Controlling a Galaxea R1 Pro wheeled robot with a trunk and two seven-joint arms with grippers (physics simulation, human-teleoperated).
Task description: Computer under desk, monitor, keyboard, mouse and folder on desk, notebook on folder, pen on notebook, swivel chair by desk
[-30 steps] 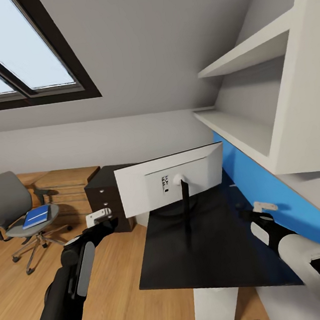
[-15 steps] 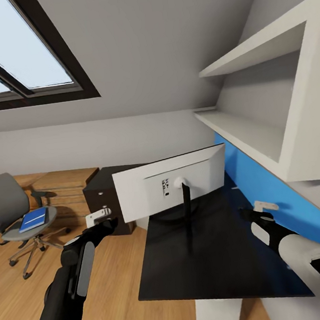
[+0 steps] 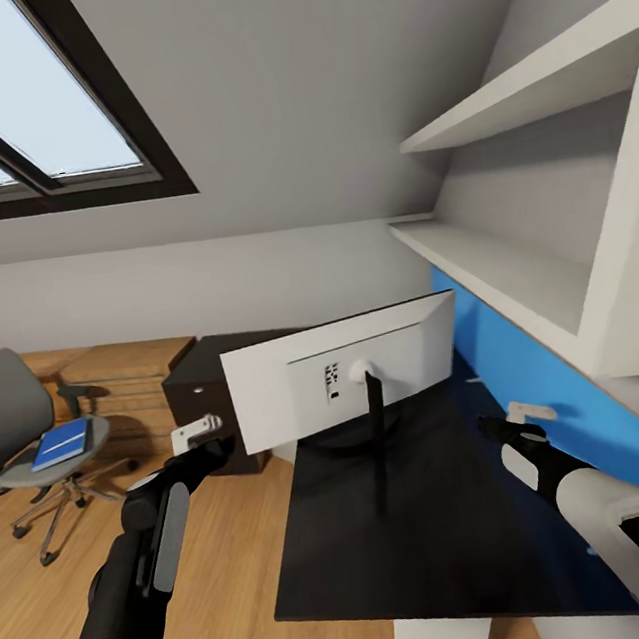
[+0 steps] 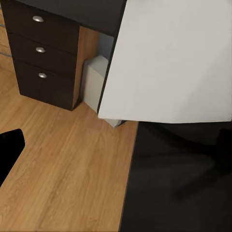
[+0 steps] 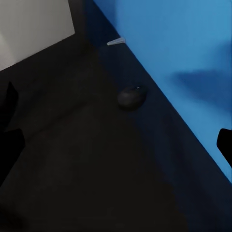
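Observation:
The monitor (image 3: 343,382) stands on the black desk (image 3: 439,536) with its white back toward me. My left gripper (image 3: 199,434) hovers open off the desk's left edge, near the monitor's corner, one dark finger (image 4: 9,150) over the floor. The grey computer (image 4: 96,79) sits under the desk beside the drawers (image 4: 41,53). My right gripper (image 5: 116,145) is open above the desk's right side, short of the dark mouse (image 5: 131,96). A thin pale sliver (image 5: 116,42), perhaps the pen, lies by the blue panel. The blue folder (image 3: 62,444) rests on the swivel chair (image 3: 9,411). Keyboard and notebook are out of view.
A blue wall panel (image 3: 562,398) and white shelves (image 3: 494,266) run along the desk's right side. A wooden dresser (image 3: 129,370) stands to the left of the black drawer unit (image 3: 203,395). Wooden floor (image 3: 222,574) lies between the chair and the desk.
The whole view has shifted, so the chair sits further left in the picture and the desk looks nearer. Both arms hold the same pose.

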